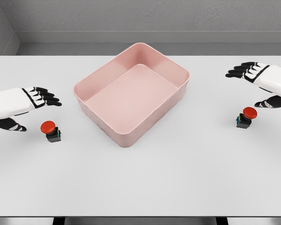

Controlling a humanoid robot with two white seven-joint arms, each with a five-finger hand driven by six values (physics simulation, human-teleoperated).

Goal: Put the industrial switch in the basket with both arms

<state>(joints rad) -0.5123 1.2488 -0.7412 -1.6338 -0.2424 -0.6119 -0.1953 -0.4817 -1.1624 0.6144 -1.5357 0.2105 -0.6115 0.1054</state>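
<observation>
Two industrial switches with red mushroom buttons on black bodies stand on the white table. One switch (50,131) is at the left, just right of and below my left hand (32,108), whose fingers are spread and hold nothing. The other switch (245,117) is at the right, below my right hand (253,86), which hovers open with its thumb pointing down toward it. The pink basket (177,99) sits between them at the table's middle, turned at an angle, with nothing inside.
The white table (178,178) ends in a front edge at the bottom of the view. A grey wall runs behind it.
</observation>
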